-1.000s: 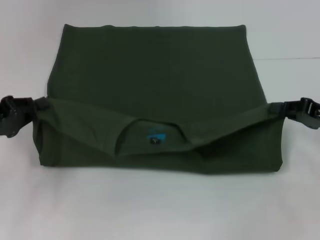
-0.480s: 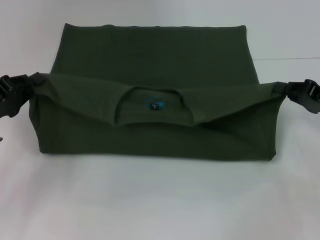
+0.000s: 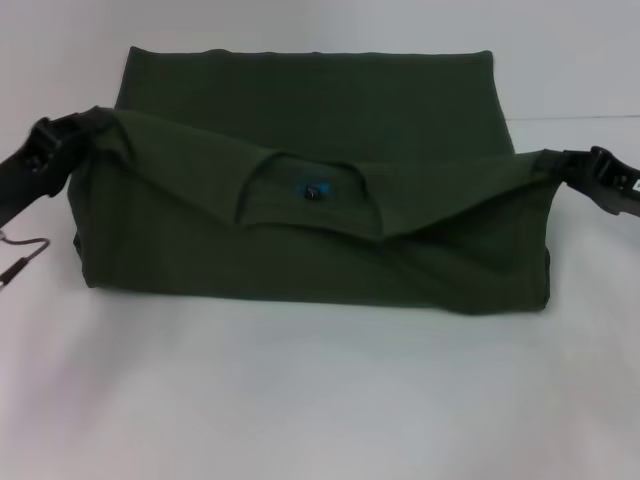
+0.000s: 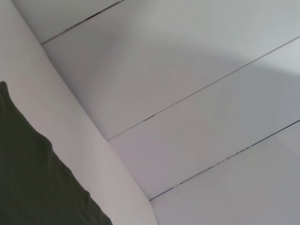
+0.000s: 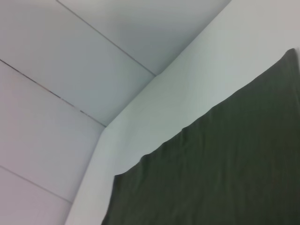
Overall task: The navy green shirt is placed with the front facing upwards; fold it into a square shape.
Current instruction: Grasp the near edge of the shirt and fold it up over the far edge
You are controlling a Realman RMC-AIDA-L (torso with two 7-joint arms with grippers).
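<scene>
The navy green shirt (image 3: 310,110) lies on the white table (image 3: 320,400) in the head view, its near part lifted and doubled over toward the far hem. The round collar with its small blue label (image 3: 312,188) faces me at the middle of the raised fold. My left gripper (image 3: 75,128) is shut on the shirt's left corner, held above the table. My right gripper (image 3: 553,160) is shut on the right corner, a little lower. Each wrist view shows only a strip of the shirt (image 4: 33,183) (image 5: 220,164); neither shows fingers.
A thin loose cable (image 3: 22,255) hangs under the left arm near the table's left edge. The table's white edge (image 4: 93,140) (image 5: 154,108) meets a pale panelled wall in both wrist views.
Both grippers have carried the shirt's near edge up and away from me. The collar fold now lies farther over the shirt, and the left corner has risen higher than the right.
</scene>
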